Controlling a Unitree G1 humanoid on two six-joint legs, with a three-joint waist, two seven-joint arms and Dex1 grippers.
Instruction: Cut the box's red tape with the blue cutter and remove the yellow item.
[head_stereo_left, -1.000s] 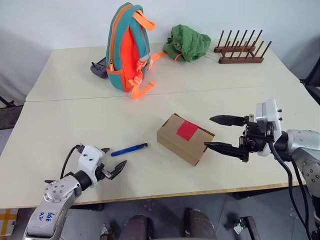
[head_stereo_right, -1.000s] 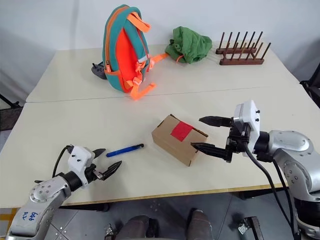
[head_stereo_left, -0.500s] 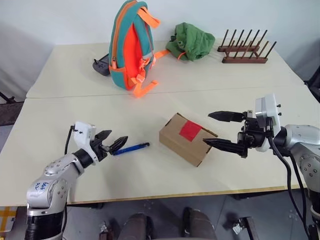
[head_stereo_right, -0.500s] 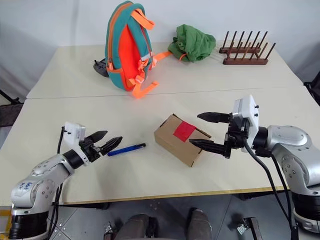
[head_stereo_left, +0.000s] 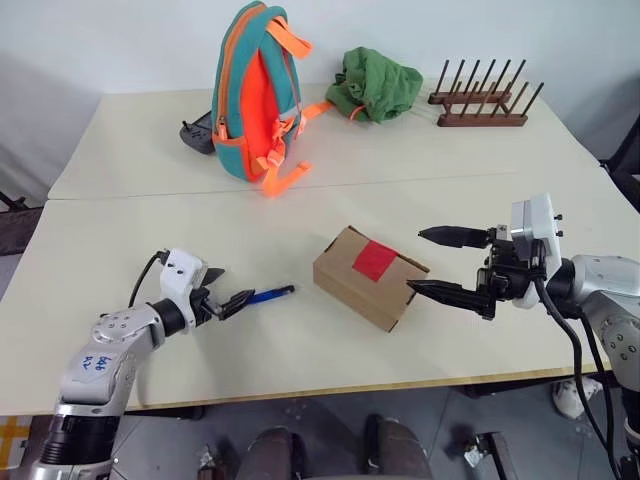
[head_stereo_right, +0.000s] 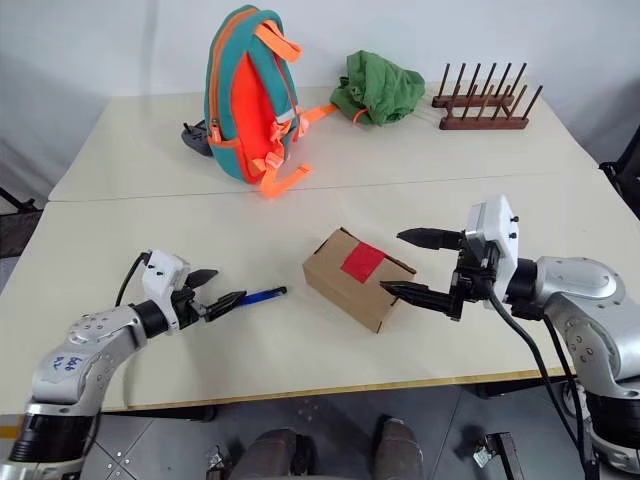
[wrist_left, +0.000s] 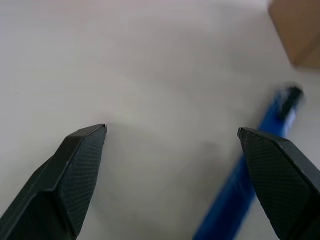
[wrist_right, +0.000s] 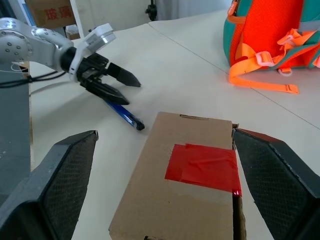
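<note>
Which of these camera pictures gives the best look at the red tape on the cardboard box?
The right wrist view: the red tape shows large and close on the box top. Both eye views show it smaller, as a patch across the flaps. The left wrist view catches just a box corner.

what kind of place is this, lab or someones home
Most likely a robot test or lab space, not a home: two plain cream tables pushed together against a bare wall, with staged props such as a taped box, a backpack and a wooden rack.

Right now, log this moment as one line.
left pincer: open, at blue cutter | right pincer: open, beside box | red tape: uncut
</note>
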